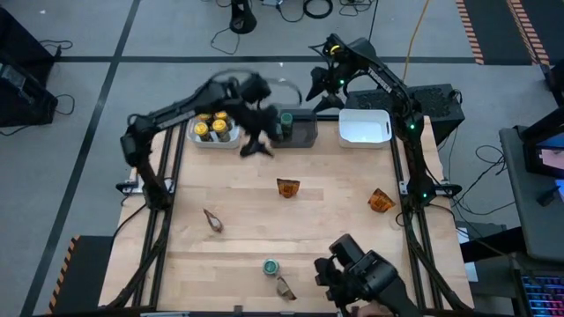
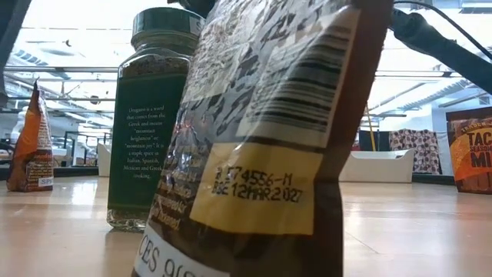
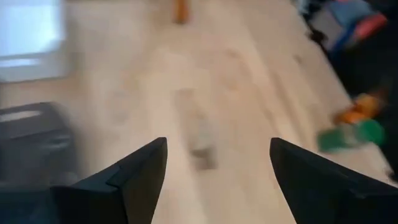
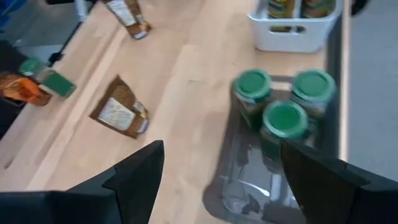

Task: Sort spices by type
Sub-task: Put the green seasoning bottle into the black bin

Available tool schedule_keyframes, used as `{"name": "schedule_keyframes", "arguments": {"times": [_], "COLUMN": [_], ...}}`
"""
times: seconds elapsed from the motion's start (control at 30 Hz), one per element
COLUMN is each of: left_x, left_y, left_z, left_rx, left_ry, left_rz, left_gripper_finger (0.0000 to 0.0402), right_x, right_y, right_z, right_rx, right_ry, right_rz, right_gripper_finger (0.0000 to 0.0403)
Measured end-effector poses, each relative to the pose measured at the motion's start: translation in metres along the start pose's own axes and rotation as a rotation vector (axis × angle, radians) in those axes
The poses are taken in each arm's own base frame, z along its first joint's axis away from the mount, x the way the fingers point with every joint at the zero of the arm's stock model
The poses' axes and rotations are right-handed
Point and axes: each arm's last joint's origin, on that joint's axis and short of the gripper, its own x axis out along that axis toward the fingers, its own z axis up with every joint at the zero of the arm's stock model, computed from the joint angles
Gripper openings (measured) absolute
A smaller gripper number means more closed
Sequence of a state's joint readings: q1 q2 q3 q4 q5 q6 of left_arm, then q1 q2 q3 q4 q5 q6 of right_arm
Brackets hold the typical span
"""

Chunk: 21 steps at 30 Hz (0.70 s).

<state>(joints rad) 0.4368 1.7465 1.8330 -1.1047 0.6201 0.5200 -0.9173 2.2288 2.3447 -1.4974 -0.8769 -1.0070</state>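
Observation:
Yellow-lidded jars [image 1: 214, 129] stand in the left white bin [image 1: 196, 141]. Three green-lidded jars [image 4: 283, 102] stand in the dark grey bin [image 1: 304, 134]. One more green-lidded jar [image 1: 270, 266] stands upright near the table's near edge, with a packet [image 1: 284, 287] beside it. Other orange-brown packets lie at the table's middle [image 1: 287, 187], right [image 1: 381, 200] and left [image 1: 212, 220]. My left gripper [image 3: 217, 146] is open over bare table, between the two left bins. My right gripper [image 4: 221, 146] is open above the dark bin's far side.
An empty white bin [image 1: 364, 128] sits at the far right. A dark bulky object [image 1: 361, 277] overhangs the near edge on the right. Bare wood stretches across the table's middle between the packets.

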Motion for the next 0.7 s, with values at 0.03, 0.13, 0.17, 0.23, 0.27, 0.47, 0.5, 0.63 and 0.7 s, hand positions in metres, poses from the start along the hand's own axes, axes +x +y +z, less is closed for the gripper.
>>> {"name": "schedule_keyframes", "arguments": {"times": [0.03, 0.13, 0.17, 0.23, 0.27, 0.47, 0.5, 0.63, 0.7], "left_x": [0.005, 0.020, 0.025, 0.035, 0.039, 0.067, 0.071, 0.086, 0.091], "left_y": [-0.013, -0.049, -0.059, -0.077, -0.085, -0.131, -0.140, -0.174, -0.191], "left_z": [0.000, -0.002, -0.003, -0.006, -0.008, -0.007, -0.006, 0.001, 0.003], "left_rx": [0.006, 0.008, 0.000, -0.023, -0.039, -0.075, -0.073, -0.053, -0.054], "left_ry": [0.014, 0.061, 0.080, 0.116, 0.131, 0.168, 0.175, 0.137, 0.117], "left_rz": [-0.020, -0.055, -0.046, -0.014, -0.001, 0.047, 0.059, 0.072, 0.056], "left_gripper_finger": [0.0287, 0.0287, 0.0287, 0.0287, 0.0287, 0.0287, 0.0287, 0.0287, 0.0287], "right_x": [0.003, 0.011, 0.013, 0.017, 0.018, 0.024, 0.026, 0.037, 0.043], "right_y": [0.002, 0.006, 0.008, 0.010, 0.011, 0.018, 0.020, 0.025, 0.027], "right_z": [0.002, 0.007, 0.009, 0.011, 0.012, 0.014, 0.015, 0.018, 0.018], "right_rx": [-0.009, -0.031, -0.037, -0.044, -0.041, -0.002, 0.005, 0.042, 0.063], "right_ry": [-0.004, -0.003, -0.001, 0.003, 0.004, 0.027, 0.031, 0.041, 0.058], "right_rz": [0.013, 0.037, 0.043, 0.052, 0.057, 0.095, 0.106, 0.139, 0.152], "right_gripper_finger": [0.0302, 0.0302, 0.0302, 0.0302, 0.0302, 0.0302, 0.0302, 0.0302, 0.0302]}}
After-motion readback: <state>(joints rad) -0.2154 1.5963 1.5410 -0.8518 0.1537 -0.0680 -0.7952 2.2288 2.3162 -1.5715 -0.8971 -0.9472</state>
